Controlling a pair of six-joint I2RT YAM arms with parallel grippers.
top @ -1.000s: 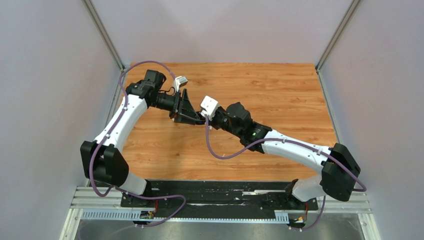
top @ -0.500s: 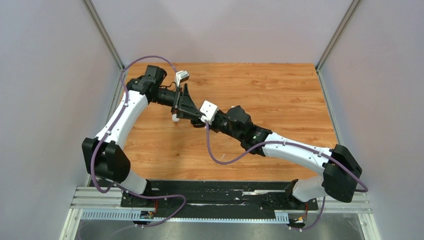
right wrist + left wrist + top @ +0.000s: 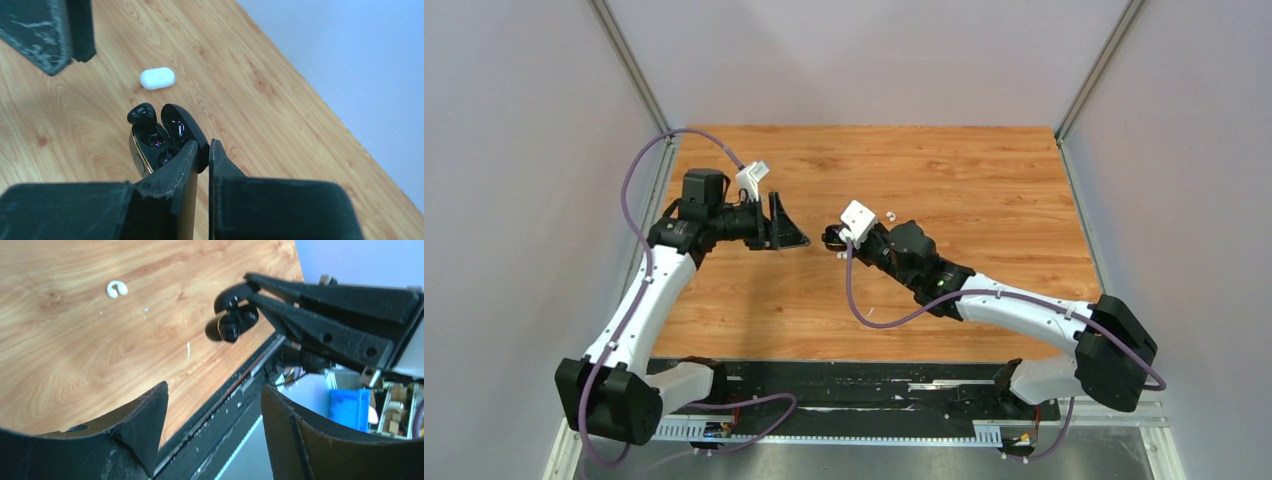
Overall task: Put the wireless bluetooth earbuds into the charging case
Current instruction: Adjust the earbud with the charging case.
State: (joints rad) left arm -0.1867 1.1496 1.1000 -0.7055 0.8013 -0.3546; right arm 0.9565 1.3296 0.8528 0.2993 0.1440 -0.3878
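The wooden counter (image 3: 984,170) carried both arms' work near its middle. The left pincer (image 3: 213,400) hung released, with nothing between its spread fingers. The right pincer (image 3: 204,147) was clenched on the open black charging case (image 3: 152,145), held above the wood. A closed white case (image 3: 157,78) lay beyond it. One black earbud (image 3: 141,114) sat at the open case's far end. A small white hooked piece (image 3: 117,288) lay apart on the counter.
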